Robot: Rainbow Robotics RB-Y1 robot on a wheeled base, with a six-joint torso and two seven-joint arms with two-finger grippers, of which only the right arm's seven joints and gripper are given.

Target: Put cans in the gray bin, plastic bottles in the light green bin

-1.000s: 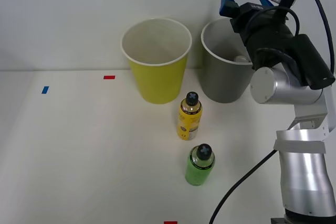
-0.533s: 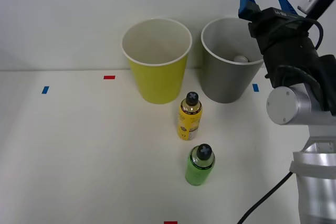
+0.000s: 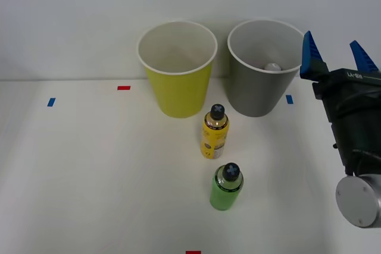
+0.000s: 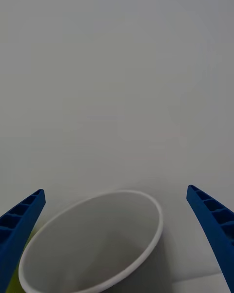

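Right end effector [image 3: 337, 57] wide open, empty, beside gray bin [image 3: 257, 90] w/ can's silver top [image 3: 272, 66] inside; yellow-labelled bottle [image 3: 215, 132] & green bottle [image 3: 226, 187] upright on table [image 3: 89, 176].

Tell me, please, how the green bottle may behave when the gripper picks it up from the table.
The green bottle stands upright and looks narrow for its height, so a sideways bump would probably tip it. Being round, it would likely roll once down. Its smooth, shiny plastic may be slippery and may give a little under a squeeze; the ridged black cap probably offers a firmer hold.
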